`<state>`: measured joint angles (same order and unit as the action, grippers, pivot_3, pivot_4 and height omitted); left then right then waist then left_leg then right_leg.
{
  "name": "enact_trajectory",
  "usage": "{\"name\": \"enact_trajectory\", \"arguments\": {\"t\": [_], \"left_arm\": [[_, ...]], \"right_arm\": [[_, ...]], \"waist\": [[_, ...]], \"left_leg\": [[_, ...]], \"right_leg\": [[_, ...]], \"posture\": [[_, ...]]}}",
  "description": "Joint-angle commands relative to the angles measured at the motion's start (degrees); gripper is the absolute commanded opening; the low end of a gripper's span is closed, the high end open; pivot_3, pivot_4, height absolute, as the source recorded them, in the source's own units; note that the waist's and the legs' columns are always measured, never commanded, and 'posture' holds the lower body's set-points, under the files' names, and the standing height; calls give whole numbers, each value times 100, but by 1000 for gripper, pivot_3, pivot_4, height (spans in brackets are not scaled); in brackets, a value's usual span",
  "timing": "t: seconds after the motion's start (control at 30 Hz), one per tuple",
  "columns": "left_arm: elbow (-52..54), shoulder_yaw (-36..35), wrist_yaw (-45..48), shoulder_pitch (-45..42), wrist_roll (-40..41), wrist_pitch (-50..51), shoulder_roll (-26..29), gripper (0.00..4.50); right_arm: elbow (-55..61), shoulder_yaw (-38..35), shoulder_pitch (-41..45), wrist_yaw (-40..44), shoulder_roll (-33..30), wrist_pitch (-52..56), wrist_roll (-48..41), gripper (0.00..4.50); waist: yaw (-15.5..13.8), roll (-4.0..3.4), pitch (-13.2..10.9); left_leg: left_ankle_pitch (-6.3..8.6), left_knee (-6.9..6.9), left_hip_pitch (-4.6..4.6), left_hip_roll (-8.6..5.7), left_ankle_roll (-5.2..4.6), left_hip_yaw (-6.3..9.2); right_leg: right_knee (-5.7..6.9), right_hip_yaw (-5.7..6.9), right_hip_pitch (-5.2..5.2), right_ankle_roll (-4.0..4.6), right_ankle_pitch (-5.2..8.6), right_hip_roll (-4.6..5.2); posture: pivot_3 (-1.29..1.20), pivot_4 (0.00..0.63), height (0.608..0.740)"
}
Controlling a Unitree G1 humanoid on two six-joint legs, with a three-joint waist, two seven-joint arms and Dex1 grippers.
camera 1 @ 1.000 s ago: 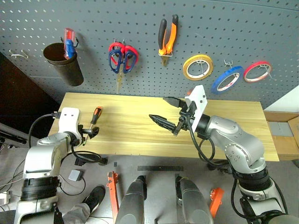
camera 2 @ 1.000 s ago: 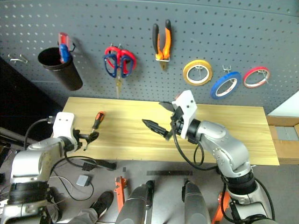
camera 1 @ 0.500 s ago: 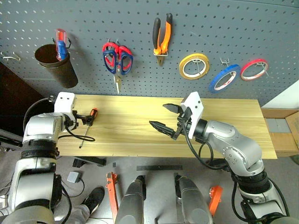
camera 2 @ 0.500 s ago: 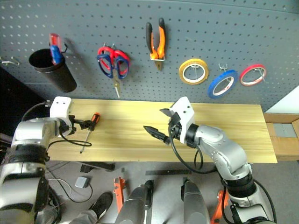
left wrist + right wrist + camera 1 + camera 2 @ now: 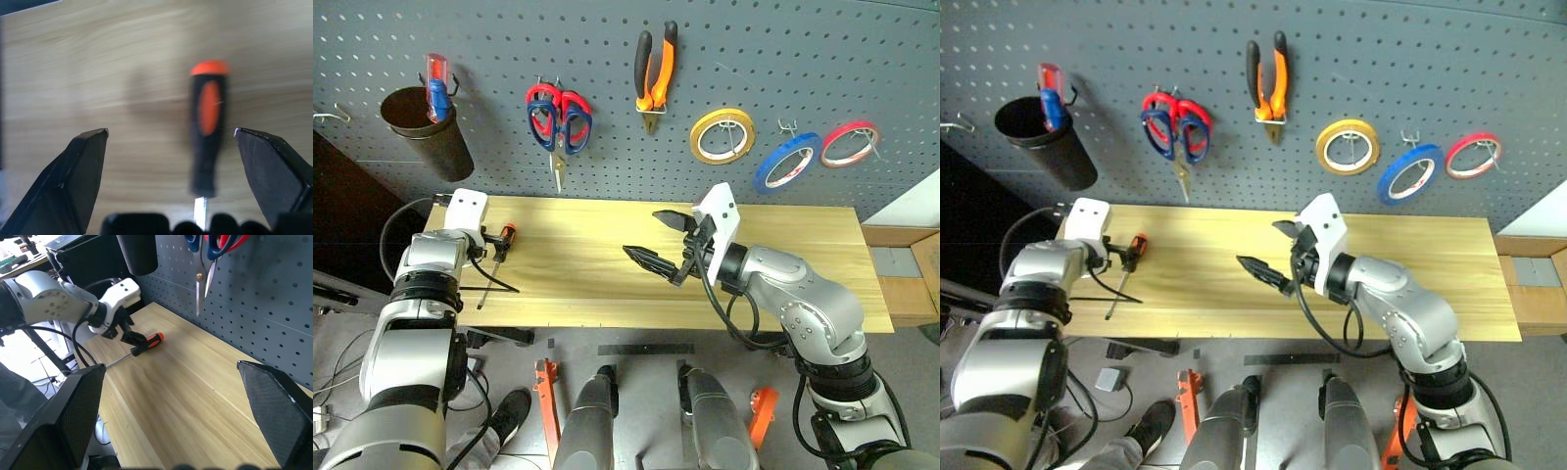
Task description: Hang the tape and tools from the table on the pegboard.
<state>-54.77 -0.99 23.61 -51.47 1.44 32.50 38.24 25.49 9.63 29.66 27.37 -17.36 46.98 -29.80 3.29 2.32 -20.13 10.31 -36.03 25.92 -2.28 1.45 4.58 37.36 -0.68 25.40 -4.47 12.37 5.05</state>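
Observation:
The screwdriver [image 5: 505, 238] with its orange-and-black handle lies on the table [image 5: 578, 279] near the left end, shaft pointing to the front edge. My left gripper [image 5: 170, 132] is open and low over it, the handle [image 5: 208, 115] lying between the fingers and nearer one of them, not gripped. Above the table's middle my right gripper [image 5: 643, 233] stands open and empty. On the pegboard [image 5: 803, 49] hang the pliers [image 5: 656, 78], the dark blue scissors [image 5: 544, 122] and the blue tape [image 5: 787, 163].
Red-handled scissors [image 5: 573, 106] overlap the blue ones. A yellow tape ring [image 5: 722, 135] and a red one [image 5: 850, 144] flank the blue tape. A dark cup [image 5: 419, 132] at the board's left holds a red-and-blue tool [image 5: 434, 83]. A grey-and-wood ledge [image 5: 901, 284] adjoins the table's right end.
My left gripper has moved forward from the table's front left edge to the screwdriver's handle, staying open. The right arm has kept still. The head view shifted slightly.

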Motion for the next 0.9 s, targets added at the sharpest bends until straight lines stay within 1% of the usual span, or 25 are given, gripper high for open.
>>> {"name": "enact_trajectory", "arguments": {"t": [0.03, 0.2, 0.3, 0.4, 0.6, 0.73, 0.9], "left_arm": [[403, -177, 188, 132, 115, 286, 70, 4448], [1209, -235, 315, 644, 156, 901, 173, 4448], [2020, -372, 312, 1230, 261, 1605, 244, 4448], [2358, -466, 239, 1474, 309, 1853, 207, 4448], [2396, -536, 147, 1382, 361, 1890, 85, 4448], [2349, -607, 105, 1169, 413, 1567, -29, 4448], [1616, -566, -19, 701, 344, 1102, -144, 4448]], "right_arm": [[300, -131, 16, -10, 5, -6, -113, 4500], [305, -142, 40, -50, 16, 3, -155, 4500], [316, -171, 37, -76, 60, 6, -192, 4500], [322, -180, 43, -82, 81, 13, -202, 4500], [360, -220, 41, -97, 74, 58, -243, 4500], [390, -228, 34, -103, 65, 86, -256, 4500], [407, -228, 64, -119, 94, 110, -263, 4500]], "waist": [[5, 0, 0], [39, 0, -1], [49, -1, -3], [41, -2, -4], [-15, -3, -5], [-15, 0, -7], [-2, 0, -7]], "left_leg": [[0, 0, 0, 0, 0, 0], [0, 0, -1, 4, 0, 0], [0, 0, -1, 5, 0, 3], [-1, -2, -3, 7, 0, 8], [-5, -6, -3, 4, 1, 7], [-5, -4, -1, 4, 1, 7], [-5, -3, -2, 4, 1, 4]], "right_leg": [[1, 0, 0, 0, 0, 0], [11, -5, 4, 0, 0, -1], [28, -12, 13, 2, 1, 0], [39, -13, 18, 5, 4, 0], [41, -8, 16, 5, 4, 1], [35, -8, 16, 5, 4, 2], [35, -9, 16, 5, 4, 2]], "posture": [[-62, 386, 740], [-58, 386, 740], [-55, 389, 740], [-59, 389, 740], [-64, 389, 740], [-70, 386, 740], [-76, 386, 740]]}}
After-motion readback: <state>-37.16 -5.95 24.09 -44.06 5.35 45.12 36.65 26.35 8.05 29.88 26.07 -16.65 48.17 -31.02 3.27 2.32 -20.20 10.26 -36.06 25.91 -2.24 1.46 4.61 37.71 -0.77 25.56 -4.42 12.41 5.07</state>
